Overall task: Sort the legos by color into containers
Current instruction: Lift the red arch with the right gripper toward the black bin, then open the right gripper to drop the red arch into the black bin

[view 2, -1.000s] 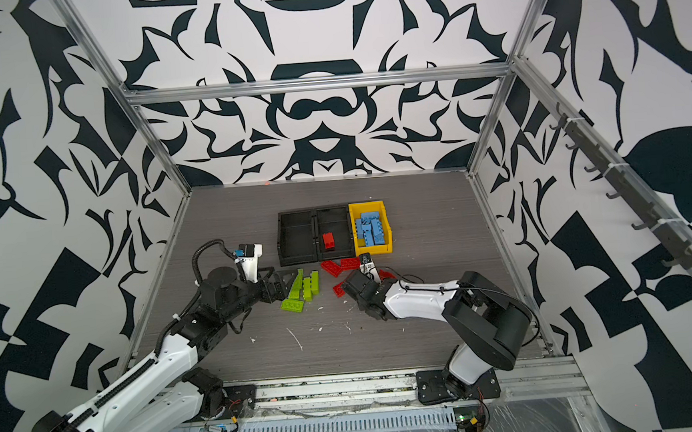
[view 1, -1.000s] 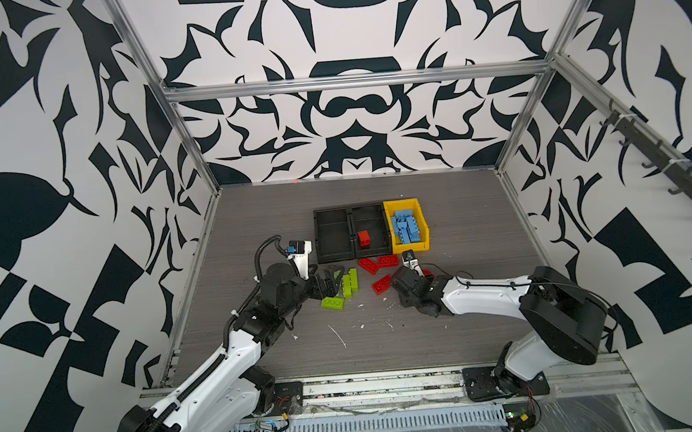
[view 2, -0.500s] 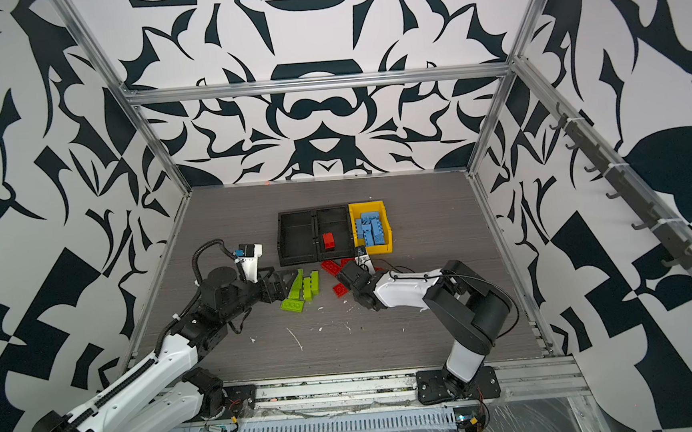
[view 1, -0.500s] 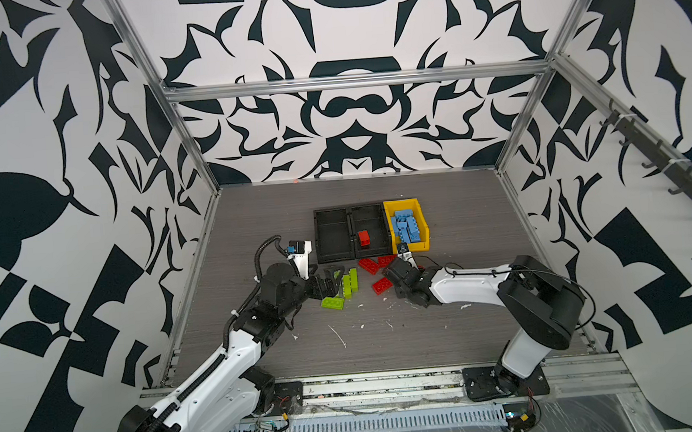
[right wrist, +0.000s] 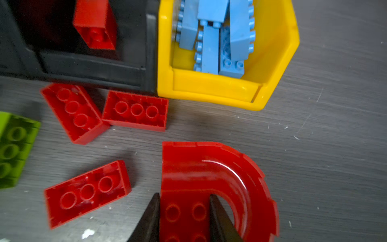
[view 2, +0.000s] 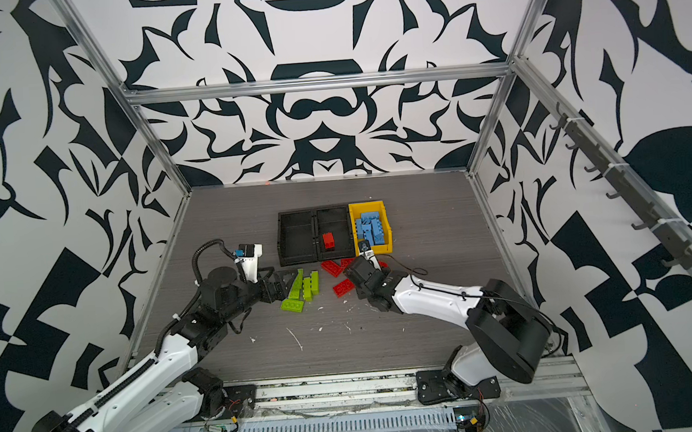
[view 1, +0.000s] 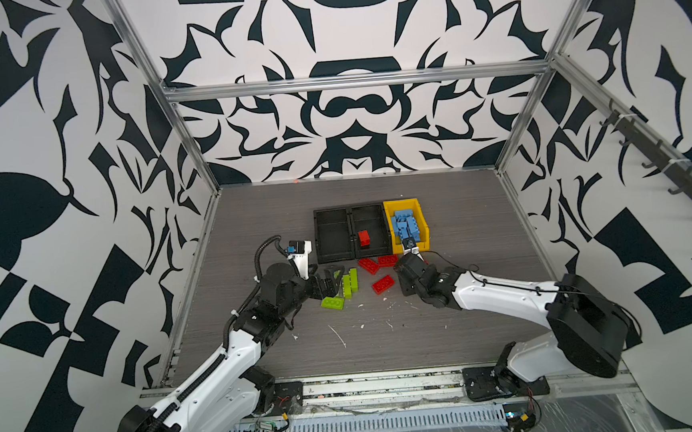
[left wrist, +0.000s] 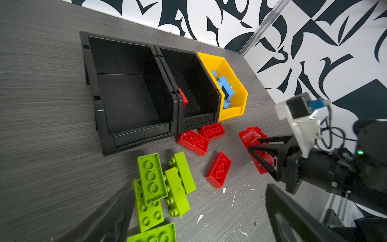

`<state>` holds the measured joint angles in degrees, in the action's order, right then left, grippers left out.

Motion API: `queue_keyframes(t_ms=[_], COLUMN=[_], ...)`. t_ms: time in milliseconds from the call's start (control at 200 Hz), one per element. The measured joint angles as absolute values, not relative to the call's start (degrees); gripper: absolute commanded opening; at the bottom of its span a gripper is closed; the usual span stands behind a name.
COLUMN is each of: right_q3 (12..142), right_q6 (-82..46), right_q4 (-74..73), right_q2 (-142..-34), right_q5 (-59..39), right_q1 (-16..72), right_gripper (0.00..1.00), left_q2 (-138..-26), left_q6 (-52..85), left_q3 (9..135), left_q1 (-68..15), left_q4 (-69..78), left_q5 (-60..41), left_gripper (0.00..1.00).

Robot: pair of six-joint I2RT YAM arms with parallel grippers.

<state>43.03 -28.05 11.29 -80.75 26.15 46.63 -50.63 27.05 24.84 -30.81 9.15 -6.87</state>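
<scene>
So right fingers (right wrist: 150, 215) clamped on the red arch (right wrist: 209, 167), left fingers (left wrist: 289, 215) spread wide by the green bricks (left wrist: 150, 178)

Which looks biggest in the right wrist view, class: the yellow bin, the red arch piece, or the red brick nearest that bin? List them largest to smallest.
Largest, unranked: yellow bin and red arch piece. Both run off the frame, and the arch sits nearer the camera.
Smallest: red brick, clearly.

The right wrist view crops the red arch (right wrist: 219, 167) and a green brick (right wrist: 14, 150).
</scene>
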Motion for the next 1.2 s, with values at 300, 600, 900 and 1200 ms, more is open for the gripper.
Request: queue_keyframes(t_ms=[300,600,900,1200], right_q3=[53.7,65.8,74.3,77.6], right_q6=[-22.1,-18.5,-17.5,-17.6], right_q4=[10.4,6.1,5.3,5.3], right_q2=[-84.1,-96.5,-107.4,-110.8], right_q5=[18.9,12.5,9.0,7.3], right_q1=[46.6,43.6,39.4,38.3], right_gripper=[0.28,0.28,0.28,0.38], left_q2=[-50.7,-50.8,-50.8,-50.7], left_q6=[27.0,27.0,27.0,27.0], left_q3=[24.8,24.8,24.8,24.8], left_q1=[-30.8,-30.8,-30.8,-30.8], left_q4=[9.1,9.1,9.1,9.1], left_q5=[-6.9,-6.9,-6.9,-6.9], left_gripper=[1.00,1.00,1.00,1.00])
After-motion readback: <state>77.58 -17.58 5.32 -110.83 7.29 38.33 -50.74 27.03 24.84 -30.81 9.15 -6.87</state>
